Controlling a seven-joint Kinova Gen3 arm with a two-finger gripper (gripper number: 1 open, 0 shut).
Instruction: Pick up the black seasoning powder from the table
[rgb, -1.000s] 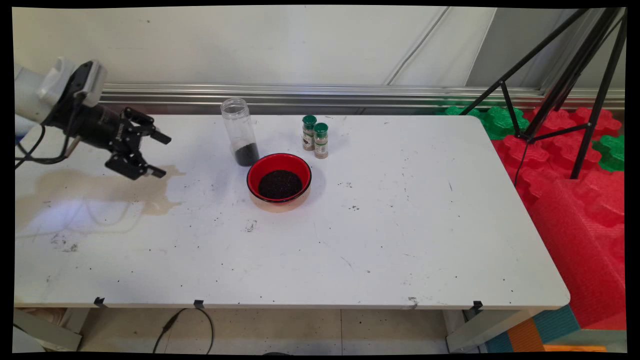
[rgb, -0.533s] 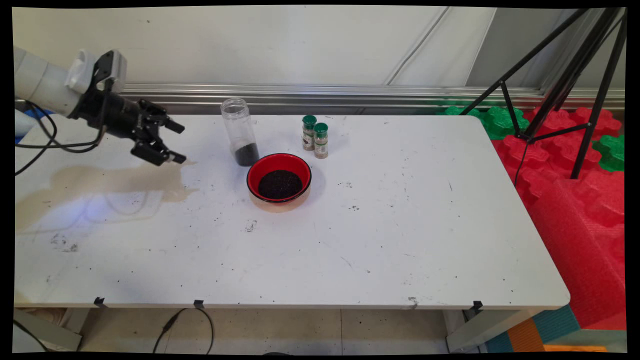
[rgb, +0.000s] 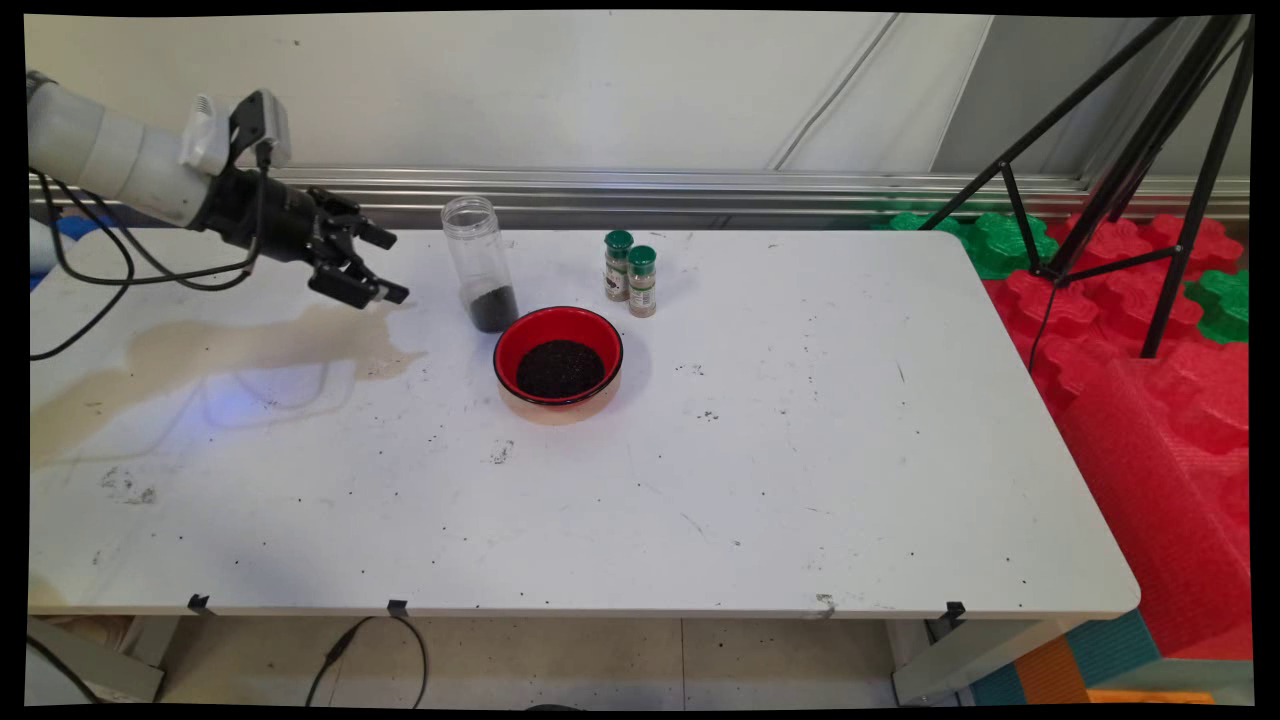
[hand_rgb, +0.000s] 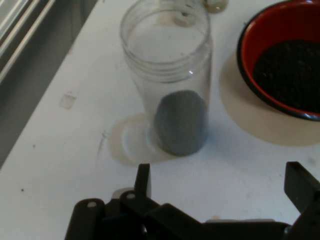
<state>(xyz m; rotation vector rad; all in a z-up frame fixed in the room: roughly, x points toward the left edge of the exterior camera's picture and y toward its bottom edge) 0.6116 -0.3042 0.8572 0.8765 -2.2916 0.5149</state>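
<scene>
Bowl (rgb: 558, 359), red inside, sat nearest, holding dark grains. Just behind it to the left stood an upright lidless jar (rgb: 480, 262), a little dark stuff in its bottom. Gripper (rgb: 387, 266) hung tilted steeply downward left of the jar, fingers spread wide, holding nothing, aimed at its side. Two green-capped shakers (rgb: 631, 270) stood touching, farther back.

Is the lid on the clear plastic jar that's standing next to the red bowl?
No, the clear plastic jar stands open at its threaded mouth, a dark heap at its bottom, beside the red bowl, with no lid on it.
</scene>
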